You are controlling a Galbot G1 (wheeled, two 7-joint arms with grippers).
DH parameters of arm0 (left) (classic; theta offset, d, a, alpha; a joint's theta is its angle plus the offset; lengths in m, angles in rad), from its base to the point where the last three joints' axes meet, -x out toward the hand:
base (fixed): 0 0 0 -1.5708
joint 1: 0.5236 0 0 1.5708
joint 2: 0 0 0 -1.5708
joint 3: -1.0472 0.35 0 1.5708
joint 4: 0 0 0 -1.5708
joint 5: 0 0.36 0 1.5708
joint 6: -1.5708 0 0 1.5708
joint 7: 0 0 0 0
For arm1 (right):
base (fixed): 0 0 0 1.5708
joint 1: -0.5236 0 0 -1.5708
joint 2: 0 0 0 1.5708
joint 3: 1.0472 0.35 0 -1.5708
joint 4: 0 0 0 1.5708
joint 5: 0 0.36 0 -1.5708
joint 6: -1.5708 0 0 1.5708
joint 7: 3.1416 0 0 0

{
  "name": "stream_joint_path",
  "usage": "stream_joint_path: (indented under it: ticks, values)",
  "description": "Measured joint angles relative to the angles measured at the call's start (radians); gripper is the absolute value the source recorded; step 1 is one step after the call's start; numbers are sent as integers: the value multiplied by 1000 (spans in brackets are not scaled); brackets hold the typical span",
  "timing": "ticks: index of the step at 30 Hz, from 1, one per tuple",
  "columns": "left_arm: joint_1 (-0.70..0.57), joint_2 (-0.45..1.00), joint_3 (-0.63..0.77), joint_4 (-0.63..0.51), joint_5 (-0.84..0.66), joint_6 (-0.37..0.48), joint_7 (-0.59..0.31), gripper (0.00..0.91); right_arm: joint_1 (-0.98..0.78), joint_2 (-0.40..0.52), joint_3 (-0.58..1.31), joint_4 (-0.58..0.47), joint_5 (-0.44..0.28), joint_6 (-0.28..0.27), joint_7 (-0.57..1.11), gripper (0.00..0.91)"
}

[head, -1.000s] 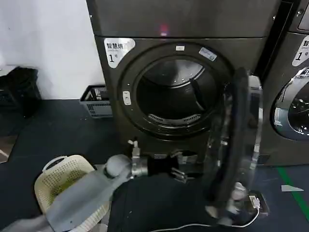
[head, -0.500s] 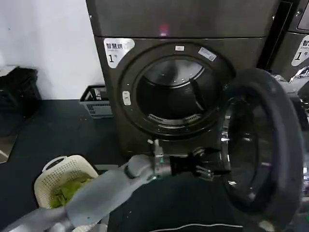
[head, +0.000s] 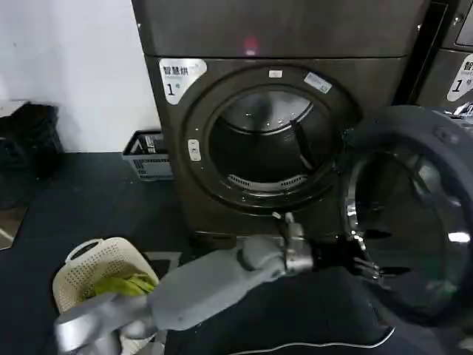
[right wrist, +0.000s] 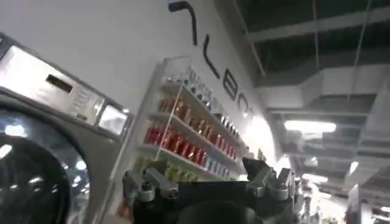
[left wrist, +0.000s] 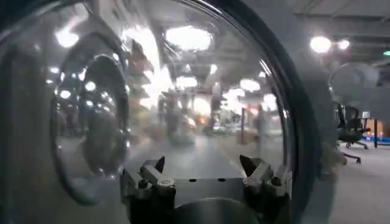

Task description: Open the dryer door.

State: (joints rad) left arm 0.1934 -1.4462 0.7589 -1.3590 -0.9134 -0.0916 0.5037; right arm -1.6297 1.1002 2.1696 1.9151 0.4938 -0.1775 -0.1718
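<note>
With the dryer door (head: 414, 214) swung wide open to the right of the drum opening (head: 266, 144), the left gripper (head: 367, 265), fingers spread, sits against the door's near inner glass, holding nothing.

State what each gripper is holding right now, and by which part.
Nothing is held. The left gripper is open against the grey inner side of the swung-open round chrome-rimmed dryer door, pressing rather than clasping. The right gripper is open, raised in air.

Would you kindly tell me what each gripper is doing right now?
Left gripper: open, against the inner side of the dryer door, holding nothing.
Right gripper: open, empty, off to the side.
</note>
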Motion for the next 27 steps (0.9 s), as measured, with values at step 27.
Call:
stream_joint_path:
  ticks: [27]
  values:
    - [-37,-163,-31,175,157,-76,-194,907,-14,23,37,27,2,27,-15,907]
